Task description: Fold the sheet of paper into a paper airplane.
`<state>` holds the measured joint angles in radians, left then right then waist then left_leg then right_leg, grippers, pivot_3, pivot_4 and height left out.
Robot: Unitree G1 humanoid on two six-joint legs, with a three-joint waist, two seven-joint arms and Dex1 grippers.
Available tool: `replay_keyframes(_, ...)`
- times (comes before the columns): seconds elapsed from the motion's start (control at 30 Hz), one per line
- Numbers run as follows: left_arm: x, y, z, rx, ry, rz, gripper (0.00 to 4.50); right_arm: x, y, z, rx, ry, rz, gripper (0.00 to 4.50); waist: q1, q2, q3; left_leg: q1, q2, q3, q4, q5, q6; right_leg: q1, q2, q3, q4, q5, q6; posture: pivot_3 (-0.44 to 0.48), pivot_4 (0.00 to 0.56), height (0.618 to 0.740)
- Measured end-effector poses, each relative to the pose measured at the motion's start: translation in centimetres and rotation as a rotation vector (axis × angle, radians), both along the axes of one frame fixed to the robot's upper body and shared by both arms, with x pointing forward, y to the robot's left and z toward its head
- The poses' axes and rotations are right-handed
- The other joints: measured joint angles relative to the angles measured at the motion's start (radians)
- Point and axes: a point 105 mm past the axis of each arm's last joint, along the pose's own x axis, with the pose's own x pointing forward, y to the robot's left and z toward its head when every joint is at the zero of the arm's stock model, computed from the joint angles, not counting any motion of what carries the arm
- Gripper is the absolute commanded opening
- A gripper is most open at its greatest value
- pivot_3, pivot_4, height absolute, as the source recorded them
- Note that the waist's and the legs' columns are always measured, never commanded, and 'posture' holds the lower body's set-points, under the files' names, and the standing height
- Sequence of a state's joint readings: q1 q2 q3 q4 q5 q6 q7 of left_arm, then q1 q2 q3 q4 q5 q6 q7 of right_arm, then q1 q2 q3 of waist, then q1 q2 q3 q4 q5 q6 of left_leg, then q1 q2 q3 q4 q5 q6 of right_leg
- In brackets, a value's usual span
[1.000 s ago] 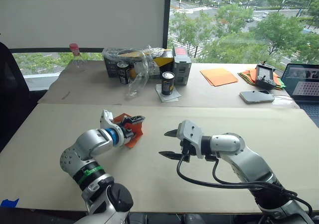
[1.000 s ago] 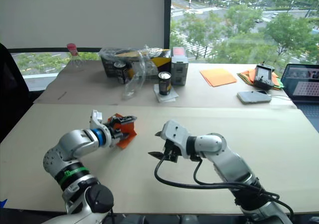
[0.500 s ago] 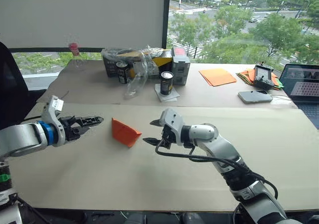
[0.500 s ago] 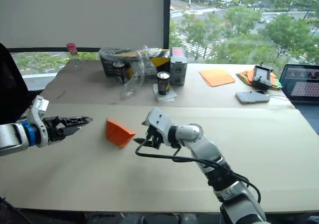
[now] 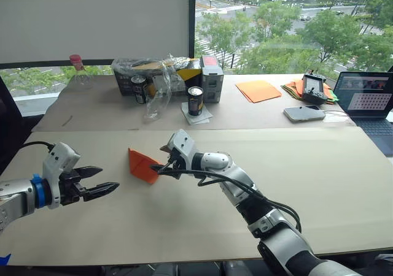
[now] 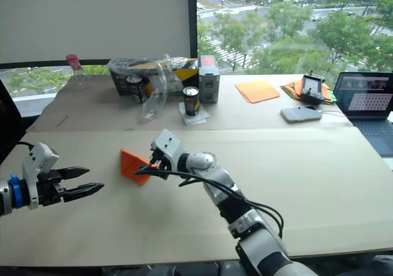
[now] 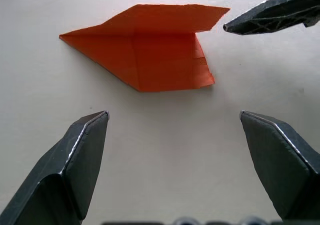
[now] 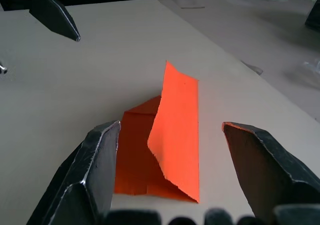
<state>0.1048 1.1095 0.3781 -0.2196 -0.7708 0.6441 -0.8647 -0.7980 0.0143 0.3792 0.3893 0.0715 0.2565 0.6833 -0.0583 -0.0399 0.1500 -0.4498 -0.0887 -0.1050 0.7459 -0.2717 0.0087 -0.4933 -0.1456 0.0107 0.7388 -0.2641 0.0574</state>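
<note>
You see a beige counter (image 5: 258,227) before a big window (image 5: 288,24), the folded sheet of paper (image 5: 142,165) lying with its long axis across, tip toward the left gripper (image 5: 105,187), both jaws spread, right gripper (image 5: 161,165) at its edge.

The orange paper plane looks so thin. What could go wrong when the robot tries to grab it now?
1. One flap of the paper airplane stands up between the open fingers of the right tool. Closing carelessly could crumple it or flatten the crease.
2. The paper lies loose on the table, so a nudge from a fingertip might slide it away instead of gripping it.
3. The left tool is open and apart from the paper, so nothing steadies it.
</note>
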Motion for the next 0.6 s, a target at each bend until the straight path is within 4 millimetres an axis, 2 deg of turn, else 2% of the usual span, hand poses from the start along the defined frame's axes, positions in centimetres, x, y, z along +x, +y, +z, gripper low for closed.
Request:
replay_keyframes(0.1, 0.0, 0.0, -0.3, 0.007, -0.02, -0.015, 4.5, 0.3, 0.7, -0.6, -0.008, 0.005, -0.001, 2.13, -0.003, 0.0, 0.0, 0.0, 0.0, 0.0, 0.0, 0.0, 0.0, 0.0, 0.0, 0.0, 0.0, 0.0, 0.0, 0.0, 0.15, 0.67)
replay_keyframes(0.3, 0.0, -0.1, -0.8, -0.02, 0.004, -0.014, 4.5, 0.4, 0.9, -2.0, -0.036, 0.038, 0.008, 0.02, -0.01, 0.0, 0.0, 0.0, 0.0, -0.001, 0.0, 0.0, 0.0, 0.0, 0.0, 0.0, 0.001, 0.0, 0.0, 0.0, 0.15, 0.67)
replay_keyframes(0.43, -0.1, -0.5, -1.2, -0.06, 0.019, -0.027, 4.5, 0.4, 0.3, -1.5, -0.033, 0.008, 0.036, 0.02, -0.012, 0.001, 0.0, 0.0, 0.0, -0.001, 0.0, 0.0, 0.0, -0.001, 0.0, 0.0, 0.002, 0.0, 0.0, 0.0, 0.15, 0.67)
replay_keyframes(0.53, 0.0, -0.9, -1.4, -0.087, 0.026, -0.04, 4.5, -0.4, -2.0, 1.2, -0.041, -0.124, 0.13, 0.02, -0.007, 0.001, 0.0, 0.0, -0.001, -0.001, 0.001, 0.0, 0.001, 0.0, 0.0, -0.001, 0.002, 0.0, 0.001, 0.0, 0.15, 0.67)
replay_keyframes(0.57, 0.1, -1.2, -1.3, -0.097, 0.026, -0.049, 4.5, -0.7, -3.5, 1.9, -0.083, -0.176, 0.163, 0.02, -0.001, 0.001, 0.0, 0.0, -0.001, -0.002, 0.002, -0.001, 0.001, 0.0, 0.0, -0.002, 0.001, 0.0, 0.001, 0.0, 0.15, 0.67)
replay_keyframes(0.6, 0.1, -1.2, -1.3, -0.099, 0.029, -0.049, 4.5, -0.9, -4.1, 2.1, -0.101, -0.201, 0.181, 0.02, -0.001, 0.0, 0.0, 0.001, -0.001, -0.002, 0.002, -0.001, 0.001, 0.001, 0.0, -0.003, 0.0, 0.0, 0.001, 0.0, 0.15, 0.67)
